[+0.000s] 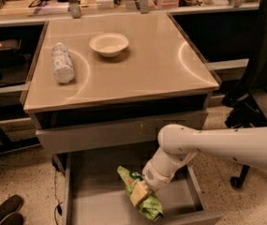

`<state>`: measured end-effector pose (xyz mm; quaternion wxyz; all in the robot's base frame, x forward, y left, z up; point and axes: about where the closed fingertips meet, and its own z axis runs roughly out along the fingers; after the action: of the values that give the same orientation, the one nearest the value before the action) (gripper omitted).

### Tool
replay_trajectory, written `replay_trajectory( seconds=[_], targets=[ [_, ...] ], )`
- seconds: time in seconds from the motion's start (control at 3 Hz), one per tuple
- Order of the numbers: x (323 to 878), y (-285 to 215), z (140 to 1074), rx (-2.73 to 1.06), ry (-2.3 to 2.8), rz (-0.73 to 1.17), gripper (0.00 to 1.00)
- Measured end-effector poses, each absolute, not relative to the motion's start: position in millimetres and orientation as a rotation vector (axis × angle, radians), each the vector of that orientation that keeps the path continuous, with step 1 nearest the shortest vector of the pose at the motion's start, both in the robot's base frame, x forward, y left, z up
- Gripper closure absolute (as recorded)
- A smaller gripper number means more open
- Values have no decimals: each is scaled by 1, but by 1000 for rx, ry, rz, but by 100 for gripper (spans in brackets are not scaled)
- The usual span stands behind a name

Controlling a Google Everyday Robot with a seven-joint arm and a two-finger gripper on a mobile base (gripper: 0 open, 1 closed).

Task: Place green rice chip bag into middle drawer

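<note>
The green rice chip bag (144,201) is a crinkly green pouch held low inside the open middle drawer (95,198), right of its middle. My gripper (139,194) reaches down from the white arm on the right. Its tan fingers (137,190) are closed across the bag's middle. I cannot tell whether the bag rests on the grey drawer floor or hangs just above it. The bag's ends stick out above and below the fingers.
The drawer above has a flat grey front (119,134) and stands slightly out. On the tan cabinet top (161,64) lie a white plastic bottle (62,63) and a white bowl (108,44). A black office chair (259,88) stands at the right. Shoes (2,212) lie at bottom left.
</note>
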<state>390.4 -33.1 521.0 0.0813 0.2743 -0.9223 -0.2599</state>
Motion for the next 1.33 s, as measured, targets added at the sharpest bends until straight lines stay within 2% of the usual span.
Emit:
replay_trajectory(
  seconds=[0.33, 1.0, 1.33],
  targets=[
    [402, -14, 502, 797, -2753, -850, 100],
    [398, -11, 492, 781, -2728, -883, 100],
    [415, -5, 490, 774, -2775, -893, 100]
  ],
)
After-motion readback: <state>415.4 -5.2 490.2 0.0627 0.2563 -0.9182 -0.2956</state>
